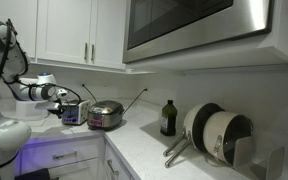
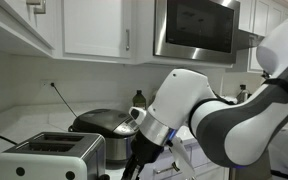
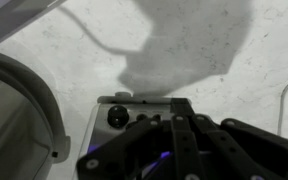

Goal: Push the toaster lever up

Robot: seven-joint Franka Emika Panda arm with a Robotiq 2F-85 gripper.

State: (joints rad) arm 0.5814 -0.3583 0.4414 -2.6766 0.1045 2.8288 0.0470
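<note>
The small boxy silver-grey metal toaster [image 2: 46, 155] sits near the bench's [image 1: 154, 150] back edge, just beside the round shiny steel cooker [image 2: 104, 128]. The dark end effector [image 3: 179, 112], fingers pressed together and pinching nothing, hangs at the toaster's control end by its black knob [image 3: 114, 116] (the lever is hidden). The approach looks done, but the upward push seems not yet made.

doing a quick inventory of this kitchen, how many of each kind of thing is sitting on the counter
toaster: 1
round steel cooker: 1
dark bottle: 1
pans: 2 (dark pan, pale pan)
total: 5 that can be clearly made out
</note>
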